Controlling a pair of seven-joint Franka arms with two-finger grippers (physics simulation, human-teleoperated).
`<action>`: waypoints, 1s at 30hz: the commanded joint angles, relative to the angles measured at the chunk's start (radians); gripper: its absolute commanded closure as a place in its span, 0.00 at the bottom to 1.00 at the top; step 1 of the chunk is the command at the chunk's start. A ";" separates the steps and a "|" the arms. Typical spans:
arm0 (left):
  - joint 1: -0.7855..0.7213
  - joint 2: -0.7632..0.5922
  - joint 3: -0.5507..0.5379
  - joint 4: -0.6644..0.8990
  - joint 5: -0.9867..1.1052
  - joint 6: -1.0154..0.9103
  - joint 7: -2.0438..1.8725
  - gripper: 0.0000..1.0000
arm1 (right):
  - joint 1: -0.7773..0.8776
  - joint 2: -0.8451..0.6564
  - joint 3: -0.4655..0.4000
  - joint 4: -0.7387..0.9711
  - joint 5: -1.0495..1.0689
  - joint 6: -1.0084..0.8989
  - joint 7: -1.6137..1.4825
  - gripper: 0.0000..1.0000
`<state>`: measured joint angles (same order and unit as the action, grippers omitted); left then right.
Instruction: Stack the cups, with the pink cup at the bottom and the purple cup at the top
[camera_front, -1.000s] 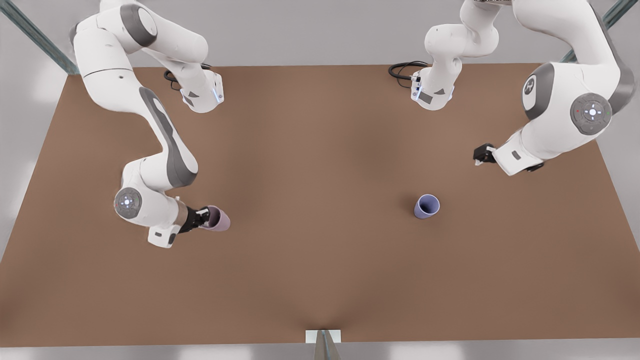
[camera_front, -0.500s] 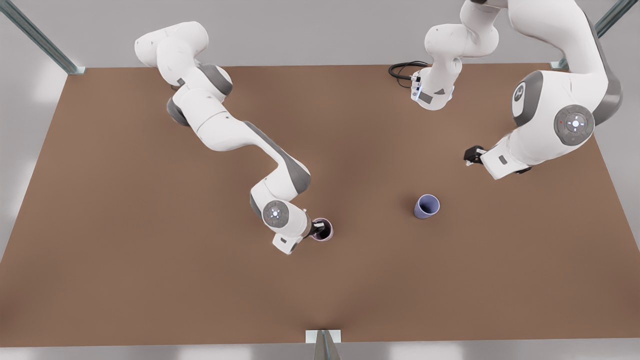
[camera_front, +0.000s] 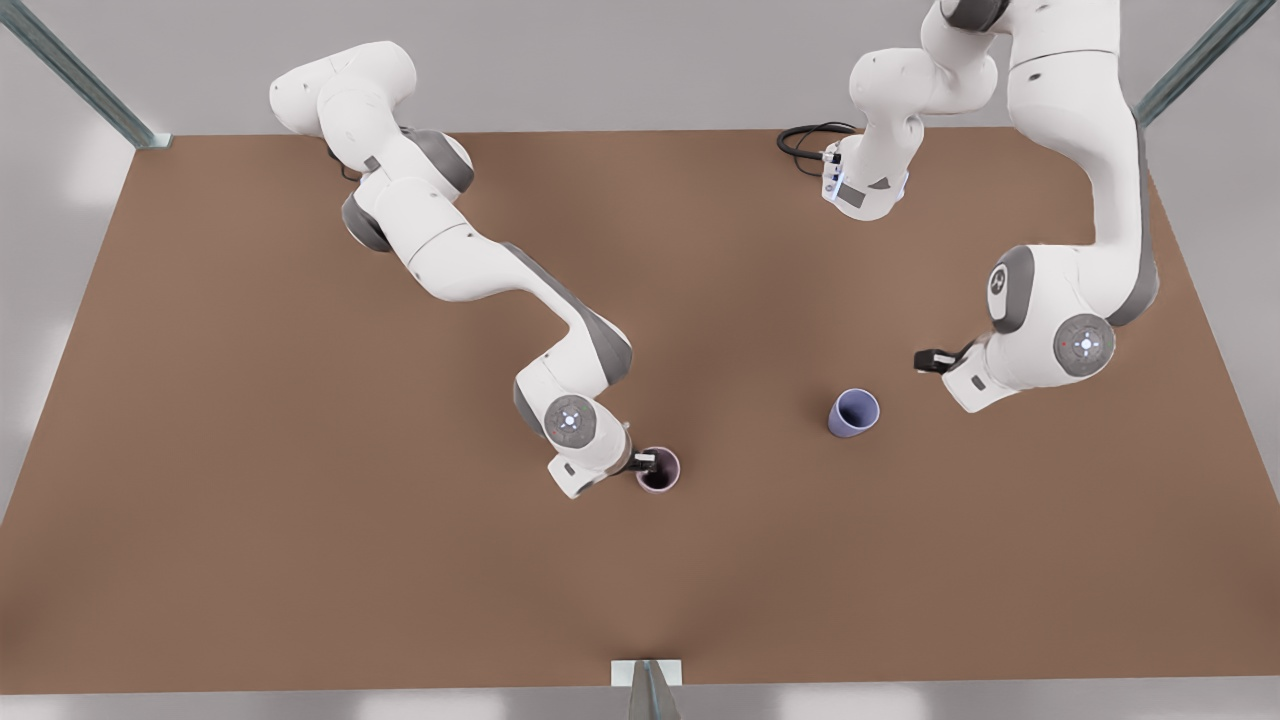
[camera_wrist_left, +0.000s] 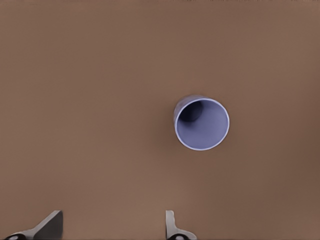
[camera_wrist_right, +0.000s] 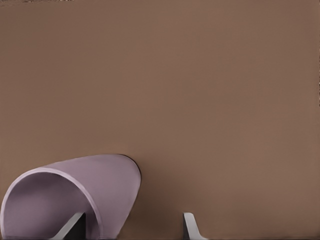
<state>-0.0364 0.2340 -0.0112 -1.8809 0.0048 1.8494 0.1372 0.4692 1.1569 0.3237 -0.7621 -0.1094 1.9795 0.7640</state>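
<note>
Right gripper (camera_front: 647, 462) was what I had spread open over the pink cup's (camera_front: 659, 469) rim, one finger inside and one outside. It had carried the cup from the table's (camera_front: 200, 420) left side in the front view to near the middle, so the base of the stack looked about placed. Left gripper (camera_front: 928, 361) had dropped closer to the purple cup (camera_front: 853, 412), which stood upright and untouched; its fingers (camera_wrist_left: 172, 227) were spread wide and empty. Both wrist views cut the fingers off at the edge.
</note>
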 joint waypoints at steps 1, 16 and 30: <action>-0.014 0.071 -0.015 0.035 -0.003 0.251 -0.123 0.00 | 0.000 -0.003 0.001 0.000 0.002 -0.001 0.233 0.05; -0.059 0.134 -0.015 -0.118 -0.003 0.370 -0.189 0.00 | -0.656 -0.915 -0.002 -0.683 0.051 -0.495 -0.551 0.00; -0.073 0.165 -0.019 -0.155 -0.045 0.470 -0.205 0.57 | -0.478 -1.077 -0.264 -0.884 0.025 -0.298 -1.434 0.00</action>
<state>-0.1093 0.4018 -0.0298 -2.0360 -0.0165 2.3117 -0.0225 -0.0364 0.0776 0.0596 -1.6491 -0.0847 1.6481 0.1202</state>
